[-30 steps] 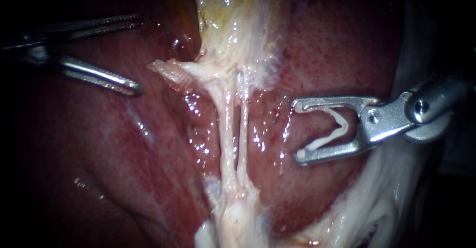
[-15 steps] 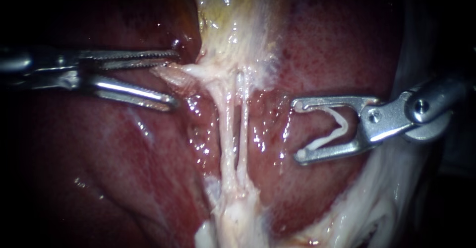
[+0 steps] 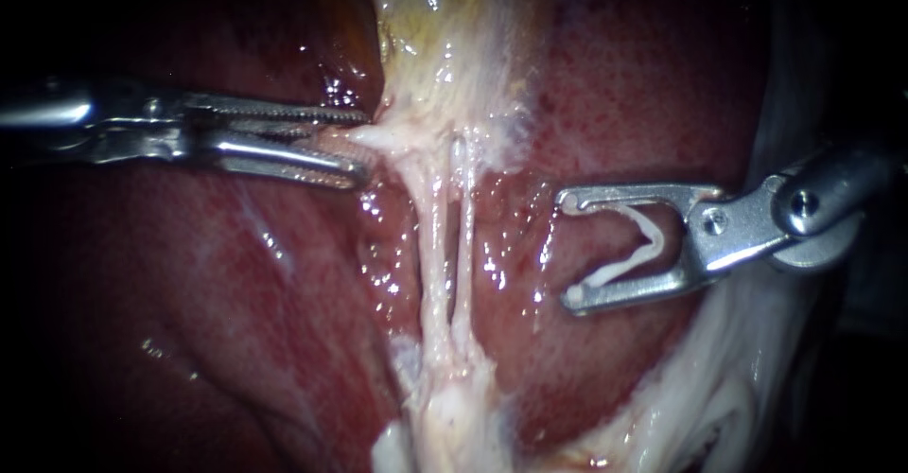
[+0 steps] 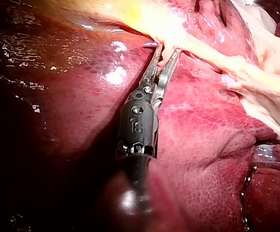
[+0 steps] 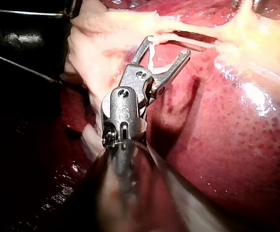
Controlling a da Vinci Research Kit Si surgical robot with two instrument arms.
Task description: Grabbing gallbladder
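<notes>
Jaws of our left instrument (image 3: 364, 144) stood only narrowly apart. They were still open around a pale fold (image 3: 331, 140) at the lower end of the gallbladder (image 3: 445, 38), not yet closed on it. Our left wrist view agreed: pinkish tissue filled the slim gap between the toothed jaws, just where the yellowish gallbladder met the liver (image 3: 236, 322).

We saw the gallbladder running up the middle of the endoscope view, pale and yellow, with dark red liver on either side. From its lower end two pale tubes (image 3: 431, 246) ran downward side by side, close together.

Our right instrument (image 3: 567, 248) came in from the right, well apart from the left one and just beside the tubes without touching them. Its jaws stood wide, and a white clip (image 3: 653, 235) sat bent between them, its ends reaching both jaw tips. Beneath those jaws lay bare liver.
</notes>
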